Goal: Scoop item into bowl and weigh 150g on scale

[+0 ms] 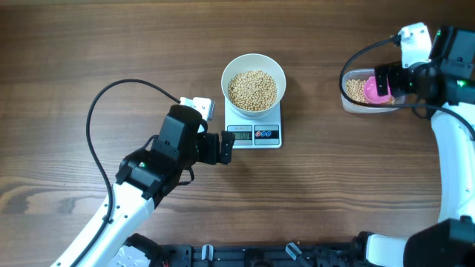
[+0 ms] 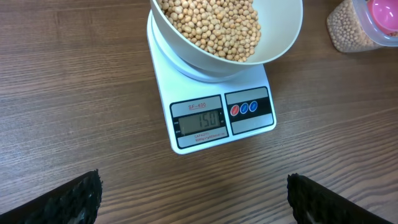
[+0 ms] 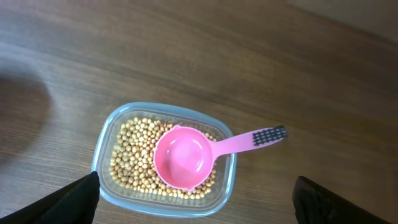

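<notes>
Small round tan-yellow beans fill a good part of the deep round white bowl. The bowl sits on the small white square kitchen scale, and all three lie just ahead of the left gripper, off its fingertips. A dark brown wood-grain table carries everything. The left arm, white with black joints, trails back behind its gripper. The gripper's two black fingers stand spread wide, one at each lower corner of the left wrist view, with only bare table between them. The scale stands apart from those fingers, its display edge nearest to them. Its grey display shows digits that look like 150, and beside it is a dark panel with one red and two blue buttons. Seen from this gripper, the bowl covers the far part of the scale.

The right gripper hangs above a clear rounded-rectangular plastic tub, well apart from the scale. Its fingers are spread wide too, pinching nothing. Directly beneath it, inside the tub, a pink plastic scoop lies cup-up and empty on more beans. The scoop's handle sticks out over the tub's rim towards the right side of the wrist view, with a dark ribbed patch at its end.
</notes>
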Robot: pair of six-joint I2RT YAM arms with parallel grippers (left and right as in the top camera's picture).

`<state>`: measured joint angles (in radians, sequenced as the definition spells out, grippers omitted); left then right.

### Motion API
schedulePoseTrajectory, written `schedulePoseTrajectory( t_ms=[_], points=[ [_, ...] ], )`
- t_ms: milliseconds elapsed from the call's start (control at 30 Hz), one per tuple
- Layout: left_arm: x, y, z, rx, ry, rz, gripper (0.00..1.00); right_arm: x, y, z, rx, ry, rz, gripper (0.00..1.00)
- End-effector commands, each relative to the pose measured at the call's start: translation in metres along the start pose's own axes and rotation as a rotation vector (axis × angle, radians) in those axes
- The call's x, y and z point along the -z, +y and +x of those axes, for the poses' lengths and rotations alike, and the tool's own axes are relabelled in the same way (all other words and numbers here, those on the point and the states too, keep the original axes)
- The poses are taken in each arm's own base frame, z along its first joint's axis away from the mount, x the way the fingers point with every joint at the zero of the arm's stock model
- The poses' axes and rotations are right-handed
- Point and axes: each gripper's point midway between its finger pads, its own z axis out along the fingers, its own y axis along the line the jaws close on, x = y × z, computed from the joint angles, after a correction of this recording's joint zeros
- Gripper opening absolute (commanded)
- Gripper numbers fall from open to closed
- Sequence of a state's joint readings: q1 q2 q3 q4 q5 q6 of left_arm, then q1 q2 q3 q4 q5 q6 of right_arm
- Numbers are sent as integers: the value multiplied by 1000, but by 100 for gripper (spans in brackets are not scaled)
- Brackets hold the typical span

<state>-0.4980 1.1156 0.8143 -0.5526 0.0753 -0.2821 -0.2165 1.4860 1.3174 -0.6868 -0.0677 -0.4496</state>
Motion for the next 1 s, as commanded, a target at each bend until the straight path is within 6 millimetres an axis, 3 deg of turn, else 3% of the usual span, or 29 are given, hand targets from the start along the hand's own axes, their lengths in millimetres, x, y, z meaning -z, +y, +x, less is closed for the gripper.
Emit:
schedulePoseTrajectory(
  t_ms=[0,200,267,467,633,800,967],
  points=[
    [0,2,-3,-13,-7,-11,100,20,-1,-13,-57,-59,9,100],
    [0,2,-3,-13,-7,-11,100,44,14,-10,-166,-69,-55,100],
    [0,2,-3,-13,-7,-11,100,59,19,-3,-283,-55,-64,100],
    [0,2,-3,-13,-7,-11,100,107,35,48,-546,99,-32,100],
    [0,2,-3,-13,-7,-11,100,150,48,79,-667,45,3,100],
    [0,2,-3,-13,-7,-11,100,157,76,118,-695,106,-46,100],
    [0,2,-3,-13,-7,-11,100,153,71,121,-674,133,-18,100]
  ],
)
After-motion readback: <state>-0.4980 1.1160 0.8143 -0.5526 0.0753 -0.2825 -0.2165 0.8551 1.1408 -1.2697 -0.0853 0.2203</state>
